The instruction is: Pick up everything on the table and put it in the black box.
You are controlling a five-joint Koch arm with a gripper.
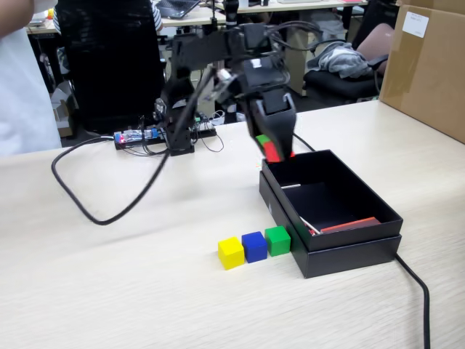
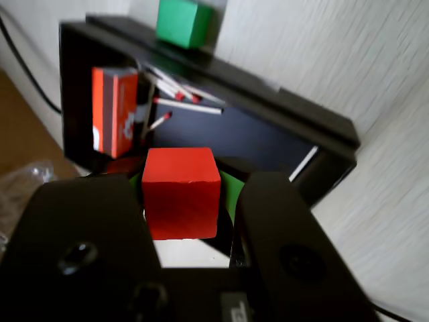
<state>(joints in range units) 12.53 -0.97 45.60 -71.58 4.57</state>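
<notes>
My gripper [image 1: 275, 150] is shut on the red cube [image 1: 274, 152], held above the table at the far left corner of the black box [image 1: 341, 256]. In the wrist view the red cube [image 2: 181, 191] sits squarely between the two black jaws of the gripper [image 2: 184, 196], with green pads showing on both sides of it. Beyond it lies the black box [image 2: 281, 111]. The yellow cube [image 1: 231, 252], blue cube [image 1: 254, 246] and green cube [image 1: 277, 240] stand in a row on the table against the box's left wall. Past the box, the green cube [image 2: 184, 23] also appears in the wrist view.
Inside the box lie an orange matchbox [image 2: 114, 111] and loose matches [image 2: 177, 99]. A big brown carton [image 1: 429, 65] stands at the back right. A black cable [image 1: 102, 211] loops over the left of the table and another cable [image 1: 415, 287] runs off the front right.
</notes>
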